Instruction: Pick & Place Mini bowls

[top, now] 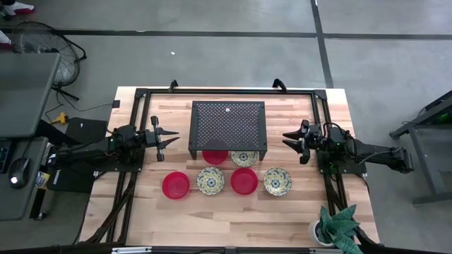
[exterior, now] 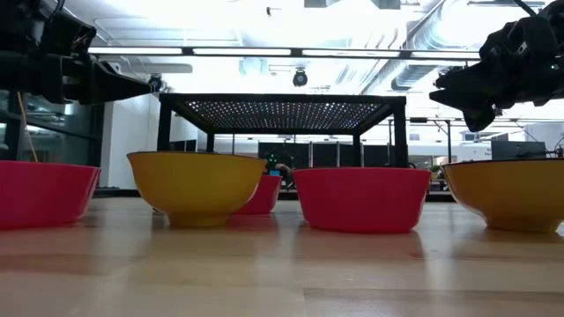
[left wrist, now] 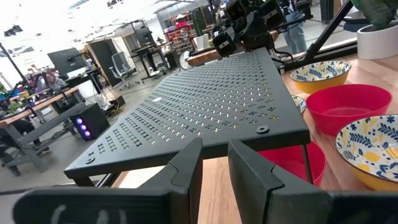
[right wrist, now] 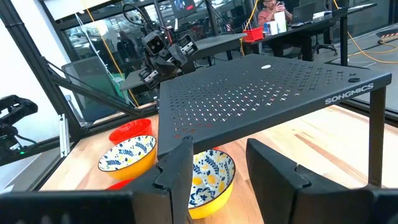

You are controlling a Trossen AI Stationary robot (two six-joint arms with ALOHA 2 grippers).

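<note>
Six mini bowls (top: pixel 244 180) sit upright: two red and two floral in a row before the perforated shelf (top: pixel 228 123), one of each half beneath it.

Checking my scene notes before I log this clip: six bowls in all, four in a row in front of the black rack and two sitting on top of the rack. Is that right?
Not quite. The two bowls, one red and one floral, sit under the rack, not on top of it; the high view shows them poking out from beneath its front edge, and the rack's top is bare. The count of six and the front row of four stand.
</note>
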